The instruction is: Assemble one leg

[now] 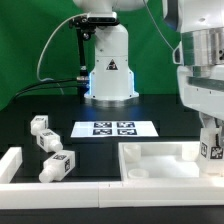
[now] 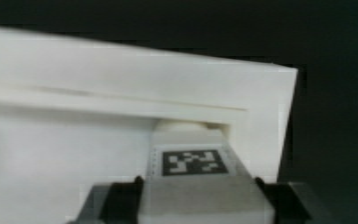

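Note:
My gripper [image 1: 209, 150] is at the exterior view's right, shut on a white leg [image 1: 210, 148] with a black-and-white tag, held upright over the right end of the large white tray-like panel [image 1: 160, 160]. In the wrist view the leg [image 2: 197, 160] sits between the dark fingers [image 2: 119, 200], its far end touching or just above the panel [image 2: 105, 90] near its corner. Three more legs lie on the black table at the exterior view's left: one [image 1: 40, 124], one [image 1: 48, 141] and one [image 1: 57, 165].
The marker board [image 1: 115, 128] lies flat in the middle of the table. The robot base [image 1: 110, 70] stands behind it. A white rail [image 1: 12, 165] runs along the front left edge of the table.

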Tool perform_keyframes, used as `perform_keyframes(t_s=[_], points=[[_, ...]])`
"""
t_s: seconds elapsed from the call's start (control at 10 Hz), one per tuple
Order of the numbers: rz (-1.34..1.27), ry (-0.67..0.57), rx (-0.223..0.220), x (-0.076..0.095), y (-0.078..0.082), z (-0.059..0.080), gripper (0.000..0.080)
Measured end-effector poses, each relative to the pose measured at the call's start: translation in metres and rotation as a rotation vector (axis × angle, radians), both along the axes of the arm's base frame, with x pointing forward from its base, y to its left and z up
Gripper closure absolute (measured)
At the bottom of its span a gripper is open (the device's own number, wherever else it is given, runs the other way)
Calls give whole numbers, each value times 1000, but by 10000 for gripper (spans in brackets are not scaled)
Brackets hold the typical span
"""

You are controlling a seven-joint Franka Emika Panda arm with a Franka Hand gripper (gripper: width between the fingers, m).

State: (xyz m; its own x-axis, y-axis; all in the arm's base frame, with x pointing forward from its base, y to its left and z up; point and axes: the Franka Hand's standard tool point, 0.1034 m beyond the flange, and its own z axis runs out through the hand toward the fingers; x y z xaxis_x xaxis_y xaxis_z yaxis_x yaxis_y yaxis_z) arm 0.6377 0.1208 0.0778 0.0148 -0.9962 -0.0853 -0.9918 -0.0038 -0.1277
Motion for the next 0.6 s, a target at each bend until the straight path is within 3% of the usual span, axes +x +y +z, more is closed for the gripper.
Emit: perform_keyframes(t_s=[0.2, 0.3, 0.4, 0.5, 0.6], points=[[49, -4, -4, 0, 0, -1, 508], [59, -3, -5, 0, 0, -1, 306], [244, -3, -25, -1, -4, -1, 306], [475, -28, -52, 1, -8, 1, 176], [669, -48, -70, 1, -10, 0, 158]])
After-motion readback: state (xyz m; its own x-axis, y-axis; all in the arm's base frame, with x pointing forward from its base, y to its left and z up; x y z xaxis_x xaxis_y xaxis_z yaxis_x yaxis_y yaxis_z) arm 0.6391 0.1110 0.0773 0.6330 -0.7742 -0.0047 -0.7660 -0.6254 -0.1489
